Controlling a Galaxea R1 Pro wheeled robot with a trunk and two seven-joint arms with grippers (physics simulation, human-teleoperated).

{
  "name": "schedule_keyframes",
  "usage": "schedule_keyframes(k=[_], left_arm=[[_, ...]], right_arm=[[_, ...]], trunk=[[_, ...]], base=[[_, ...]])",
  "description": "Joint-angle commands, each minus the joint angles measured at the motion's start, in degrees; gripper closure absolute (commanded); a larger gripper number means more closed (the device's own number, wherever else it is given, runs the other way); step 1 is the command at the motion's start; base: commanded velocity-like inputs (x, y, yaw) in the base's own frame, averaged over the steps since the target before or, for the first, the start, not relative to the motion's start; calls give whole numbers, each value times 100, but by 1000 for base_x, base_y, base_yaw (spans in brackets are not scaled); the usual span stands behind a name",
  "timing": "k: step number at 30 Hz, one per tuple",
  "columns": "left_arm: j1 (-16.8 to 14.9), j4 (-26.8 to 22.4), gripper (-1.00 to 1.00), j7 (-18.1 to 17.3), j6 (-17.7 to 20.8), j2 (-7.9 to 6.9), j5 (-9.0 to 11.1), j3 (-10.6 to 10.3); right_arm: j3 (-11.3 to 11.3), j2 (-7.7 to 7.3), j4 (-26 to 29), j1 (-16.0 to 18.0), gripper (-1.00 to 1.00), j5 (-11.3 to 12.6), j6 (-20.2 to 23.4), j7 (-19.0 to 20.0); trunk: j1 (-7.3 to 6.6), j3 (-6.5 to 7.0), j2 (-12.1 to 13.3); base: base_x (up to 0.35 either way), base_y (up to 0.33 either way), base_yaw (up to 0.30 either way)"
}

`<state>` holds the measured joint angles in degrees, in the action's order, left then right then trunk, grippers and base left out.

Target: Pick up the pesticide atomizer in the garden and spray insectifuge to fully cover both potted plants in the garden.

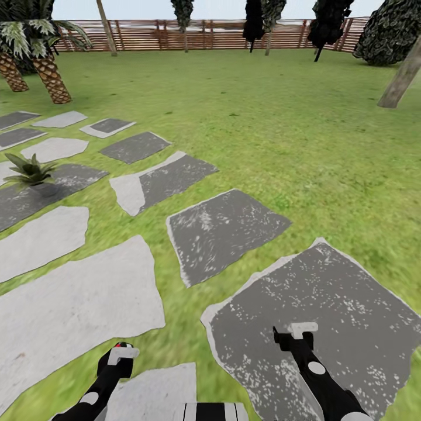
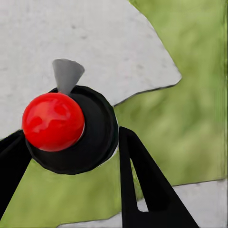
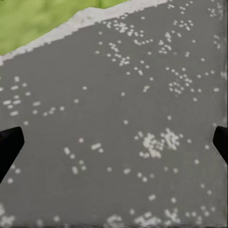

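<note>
Left claw (image 1: 118, 355): closed on the atomizer (image 2: 71, 128), low over a pale stepping stone (image 1: 76, 304) and grass; fingers (image 2: 147, 185) flank its black body.
Atomizer: red ball on top, grey nozzle pointing forward.
Right claw (image 1: 298, 333): open wide, empty, above a dark speckled stone (image 3: 123, 123).
Plant (image 1: 30, 171): one rosette in a grey pot on a dark stone at the lawn's left edge, well ahead of the left claw.
Fence (image 1: 222, 34): brown slats along the far edge of the lawn (image 1: 263, 111).
Palms (image 1: 35, 52): far left corner.
</note>
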<state>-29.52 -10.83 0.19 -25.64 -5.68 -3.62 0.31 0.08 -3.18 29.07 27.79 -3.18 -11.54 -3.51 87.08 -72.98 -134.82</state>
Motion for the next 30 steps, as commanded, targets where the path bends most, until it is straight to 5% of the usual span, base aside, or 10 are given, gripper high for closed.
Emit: schedule_keyframes(k=[1,21,30], left_arm=[[-2,2,100,-1,-19,-2,-37,5],[-1,2,100,-1,-20,9,-35,4],[-1,2,100,-1,-32,6,-38,5]], right_arm=[[1,1,-7,4,-100,-33,-15,-25],[1,13,2,6,-100,-32,-15,-27],[1,1,-7,1,-100,-33,-18,-19]], trunk=[[-23,18,40],[-463,392,843],[-463,429,843]], base=[[0,0,-288],[0,0,-58],[0,0,-192]])
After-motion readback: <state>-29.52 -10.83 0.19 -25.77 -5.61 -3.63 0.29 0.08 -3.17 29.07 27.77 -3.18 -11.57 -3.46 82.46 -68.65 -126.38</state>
